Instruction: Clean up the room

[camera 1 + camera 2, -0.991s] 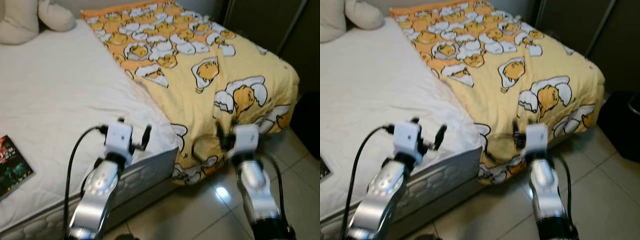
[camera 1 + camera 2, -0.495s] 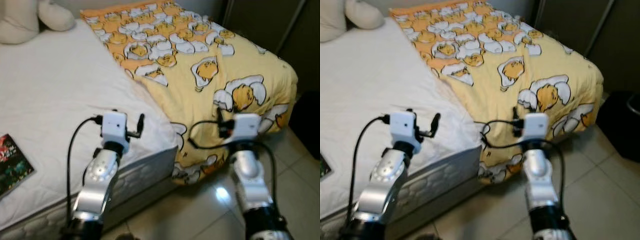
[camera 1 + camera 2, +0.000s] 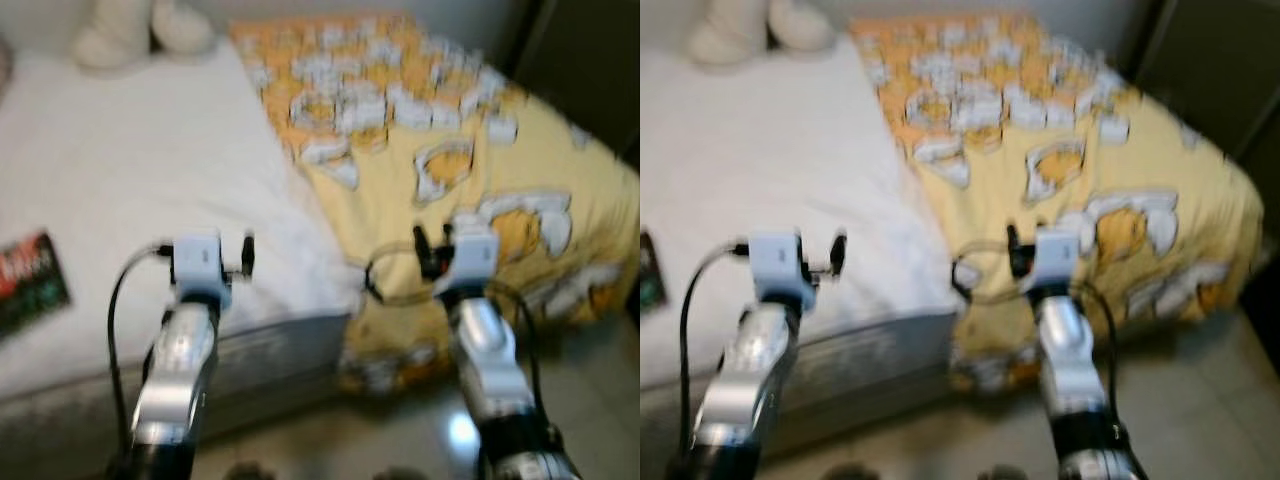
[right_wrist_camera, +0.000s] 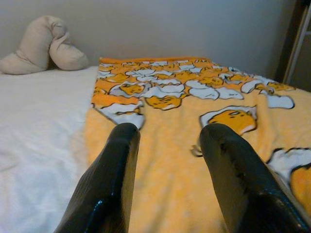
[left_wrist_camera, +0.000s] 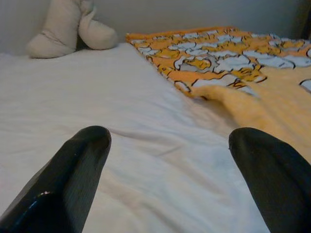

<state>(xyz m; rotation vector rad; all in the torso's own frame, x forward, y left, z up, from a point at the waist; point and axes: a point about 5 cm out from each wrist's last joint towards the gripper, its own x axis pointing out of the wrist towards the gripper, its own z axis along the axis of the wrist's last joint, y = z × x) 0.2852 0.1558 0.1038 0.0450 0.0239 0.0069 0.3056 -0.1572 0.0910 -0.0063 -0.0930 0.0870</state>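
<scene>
yellow blanket [image 3: 480,190] covers half the white bed [image 3: 130,190]; tiled floor [image 3: 590,400] beside.

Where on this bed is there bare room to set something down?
The white sheet is bare between the pillow, the book and the blanket. The blanket's side is rumpled and covered; both grippers hover near the bed's foot.

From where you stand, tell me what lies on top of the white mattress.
On the white mattress: a yellow egg-print blanket over its right side, a beige cushion at the head, a dark book. Whatever's beneath the blanket is hidden.
</scene>
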